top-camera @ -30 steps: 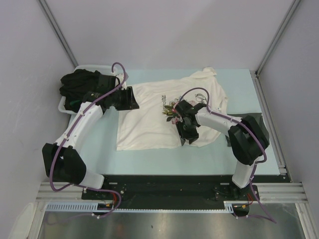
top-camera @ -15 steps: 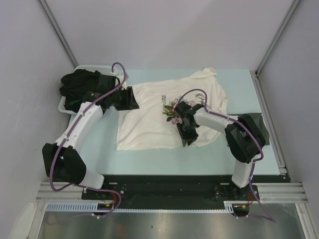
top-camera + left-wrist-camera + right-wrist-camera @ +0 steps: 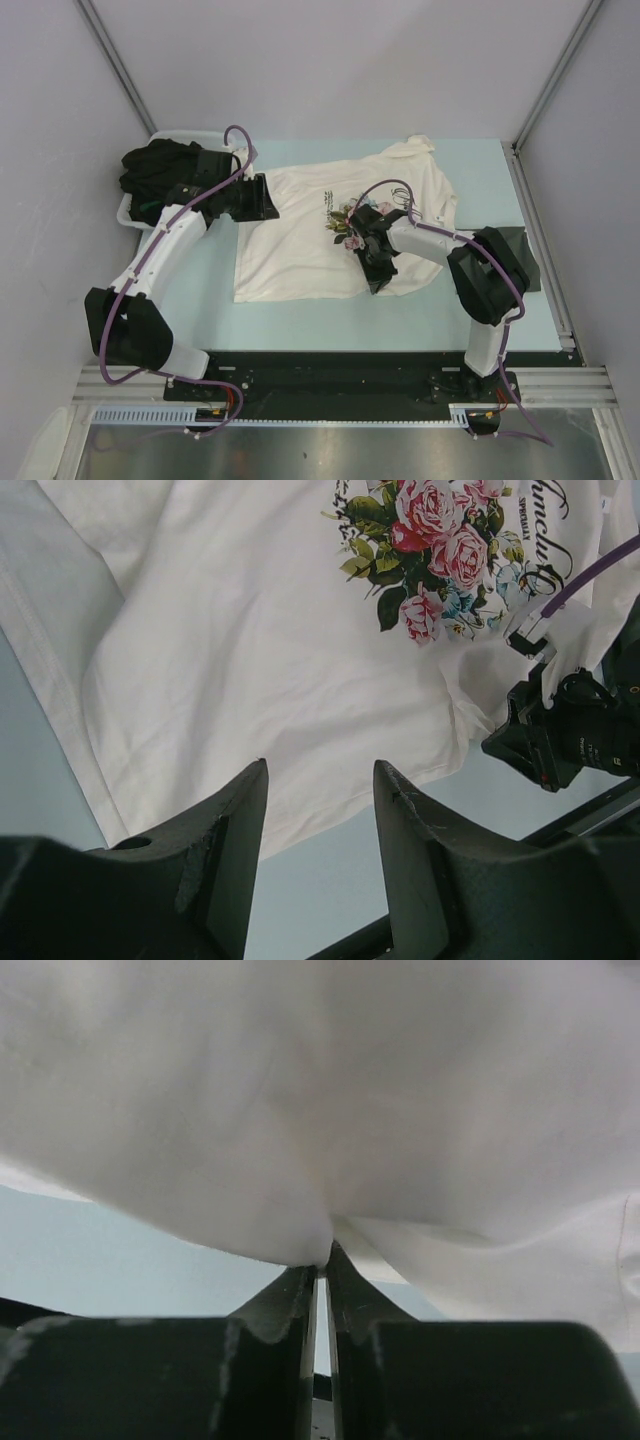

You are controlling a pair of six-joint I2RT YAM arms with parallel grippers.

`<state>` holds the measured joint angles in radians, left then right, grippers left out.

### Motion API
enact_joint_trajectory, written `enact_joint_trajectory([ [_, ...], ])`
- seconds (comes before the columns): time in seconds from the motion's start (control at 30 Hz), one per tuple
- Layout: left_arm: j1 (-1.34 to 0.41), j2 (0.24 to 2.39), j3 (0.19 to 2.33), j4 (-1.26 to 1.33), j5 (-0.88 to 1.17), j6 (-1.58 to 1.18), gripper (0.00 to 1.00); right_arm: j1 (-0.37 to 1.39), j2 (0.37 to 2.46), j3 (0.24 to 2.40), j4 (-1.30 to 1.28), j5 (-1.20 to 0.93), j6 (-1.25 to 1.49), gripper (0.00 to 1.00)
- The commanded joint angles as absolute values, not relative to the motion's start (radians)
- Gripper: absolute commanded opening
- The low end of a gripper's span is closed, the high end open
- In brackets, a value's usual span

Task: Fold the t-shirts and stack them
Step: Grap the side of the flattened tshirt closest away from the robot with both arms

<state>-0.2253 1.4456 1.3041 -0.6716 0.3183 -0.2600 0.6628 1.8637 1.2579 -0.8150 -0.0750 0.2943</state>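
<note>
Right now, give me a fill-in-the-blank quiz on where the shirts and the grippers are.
The right gripper is ___ on the cream t-shirt.
The left gripper hangs ___, holding nothing.
The dark t-shirts lie in the white tub at the far ___ corner of the table.
Missing words: shut; open; left.

White arms (image 3: 168, 243), black joints (image 3: 125, 325), seemingly purple cables (image 3: 236, 128)
</note>
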Motion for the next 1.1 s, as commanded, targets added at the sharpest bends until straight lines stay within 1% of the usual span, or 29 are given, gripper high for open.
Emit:
enact_joint_trajectory([
  [0.0,-0.232,1.437,1.351,-0.669,0.321,-0.236,0.52,0.652,1.870,1.258,-0.795,-0.064,0.275,0.05],
  [0.1,-0.232,1.440,1.354,-0.667,0.321,-0.236,0.52,0.647,1.853,1.259,-0.798,-0.067,0.278,0.00],
  [0.4,-0.232,1.451,1.367,-0.667,0.327,-0.241,0.52,0.634,1.760,1.259,-0.882,-0.087,0.307,0.00],
  [0.6,-0.232,1.453,1.365,-0.666,0.333,-0.242,0.52,0.630,1.691,1.261,-0.986,-0.146,0.360,0.00],
  [1.07,-0.232,1.439,1.353,-0.660,0.345,-0.247,0.52,0.621,1.560,1.276,-1.264,-0.161,0.417,0.00],
])
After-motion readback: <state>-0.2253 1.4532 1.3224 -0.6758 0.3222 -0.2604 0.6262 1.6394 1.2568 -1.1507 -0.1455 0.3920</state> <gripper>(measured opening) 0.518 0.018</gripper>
